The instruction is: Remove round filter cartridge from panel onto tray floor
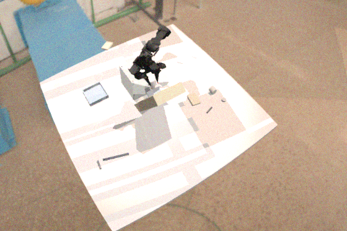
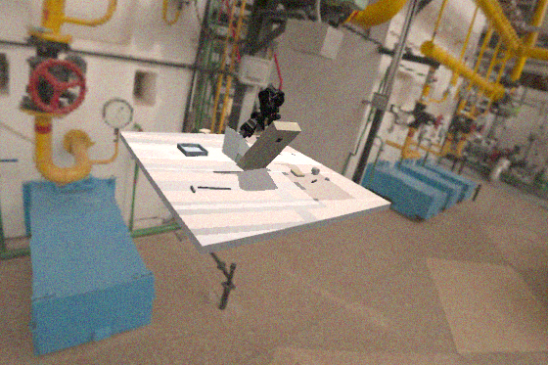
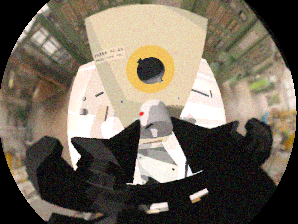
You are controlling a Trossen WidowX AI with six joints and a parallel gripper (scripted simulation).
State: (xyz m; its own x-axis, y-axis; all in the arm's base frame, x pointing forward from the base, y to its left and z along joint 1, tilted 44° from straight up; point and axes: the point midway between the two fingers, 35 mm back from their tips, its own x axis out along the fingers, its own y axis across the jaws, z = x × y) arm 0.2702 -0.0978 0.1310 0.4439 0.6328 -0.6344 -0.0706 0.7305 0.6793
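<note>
shown out of its socket: a pale grey cylindrical filter cartridge (image 1: 153, 85) (image 3: 157, 120), gripped before the beige, slab-like, leaning service panel (image 1: 168, 93) (image 2: 269, 149) (image 3: 150, 27) with yellow-ringed dark round opening; well apart, a dark-rimmed square tray (image 1: 99, 100) (image 2: 193, 155), lying flat.

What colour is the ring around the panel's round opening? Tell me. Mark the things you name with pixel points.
Yellow-orange; the ring (image 3: 131, 69) shows best in the wrist view.

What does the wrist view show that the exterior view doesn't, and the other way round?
Only wrist: the yellow ring around the panel's dark opening, and the grey cartridge clamped in the gripper. Only exterior: the dark-rimmed tray and red handwheel. Both: the pale panel and white table.
</note>
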